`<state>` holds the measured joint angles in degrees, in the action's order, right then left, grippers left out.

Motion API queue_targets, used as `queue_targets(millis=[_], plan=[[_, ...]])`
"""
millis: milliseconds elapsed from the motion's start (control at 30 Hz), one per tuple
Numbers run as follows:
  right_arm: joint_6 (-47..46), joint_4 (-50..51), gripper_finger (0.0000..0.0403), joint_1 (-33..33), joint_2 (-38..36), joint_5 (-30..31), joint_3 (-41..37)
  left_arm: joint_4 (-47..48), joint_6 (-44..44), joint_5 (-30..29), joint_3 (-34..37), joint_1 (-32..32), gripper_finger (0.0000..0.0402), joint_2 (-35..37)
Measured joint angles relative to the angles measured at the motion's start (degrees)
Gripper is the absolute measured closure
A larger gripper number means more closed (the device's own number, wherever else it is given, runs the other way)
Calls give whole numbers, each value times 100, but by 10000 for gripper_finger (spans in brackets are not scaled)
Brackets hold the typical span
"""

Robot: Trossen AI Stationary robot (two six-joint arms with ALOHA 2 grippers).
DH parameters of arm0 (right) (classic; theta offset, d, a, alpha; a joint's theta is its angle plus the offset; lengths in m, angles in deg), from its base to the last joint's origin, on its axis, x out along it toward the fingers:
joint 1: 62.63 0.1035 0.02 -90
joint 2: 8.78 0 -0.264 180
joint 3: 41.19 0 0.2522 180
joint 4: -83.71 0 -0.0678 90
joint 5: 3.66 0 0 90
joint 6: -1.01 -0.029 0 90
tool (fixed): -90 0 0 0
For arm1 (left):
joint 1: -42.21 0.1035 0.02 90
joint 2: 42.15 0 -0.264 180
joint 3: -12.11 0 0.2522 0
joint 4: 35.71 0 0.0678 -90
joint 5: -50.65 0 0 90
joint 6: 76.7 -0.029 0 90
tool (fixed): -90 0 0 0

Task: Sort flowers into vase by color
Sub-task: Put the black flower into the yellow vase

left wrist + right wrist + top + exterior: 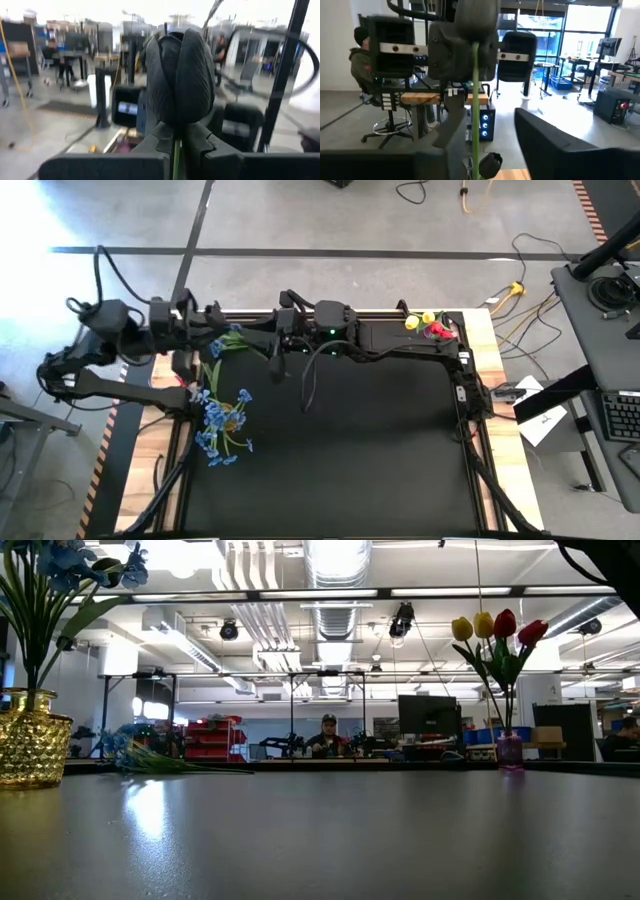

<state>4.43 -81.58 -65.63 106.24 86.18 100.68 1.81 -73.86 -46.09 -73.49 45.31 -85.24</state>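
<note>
A dark tulip-like bud (181, 75) on a thin green stem (475, 100) stands upright in the air between my two grippers, above the table's far left part. My left gripper (256, 338) (176, 152) is shut on the stem just under the bud. My right gripper (280, 340) (480, 167) faces it, open, with a finger on either side of the lower stem, apart from it. Blue blossoms stand in a gold vase (226, 420) (30, 745). A blue bunch (150, 755) lies flat on the table. Yellow and red tulips (495, 635) stand in a small vase (432, 327). My left gripper pinches the green stem (175, 147) between its two fingers, right below the dark bud. It comes in level from the table's left side, its fingers across the stem. The flower is lifted clear and upright, bud on top, its lower stem hanging free below the fingers.
The black table top (350, 450) stretches bare through its middle and near part. Both arms lie along the far edge. The gold vase stands near the left edge, the small vase at the far right corner. People sit at desks (328, 740) in the room beyond.
</note>
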Motion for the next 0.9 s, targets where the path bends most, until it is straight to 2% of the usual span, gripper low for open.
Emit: queue_targets(millis=[200,333,467,700,800,900], plan=[[-38,205,191,2,-181,-4,7,2299,171,-7,-1252,0,401,-125],[-28,476,177,2,-319,20,9,3735,395,136,-1915,0,401,-93],[15,567,175,2,-391,25,9,4394,463,136,-2335,0,401,32],[-139,646,179,0,-400,157,11,4809,666,131,-2169,0,402,513],[-145,701,178,0,-400,346,11,4678,800,129,-1721,0,402,822],[-151,734,177,0,-400,484,11,4126,842,131,-1058,0,402,1176]])
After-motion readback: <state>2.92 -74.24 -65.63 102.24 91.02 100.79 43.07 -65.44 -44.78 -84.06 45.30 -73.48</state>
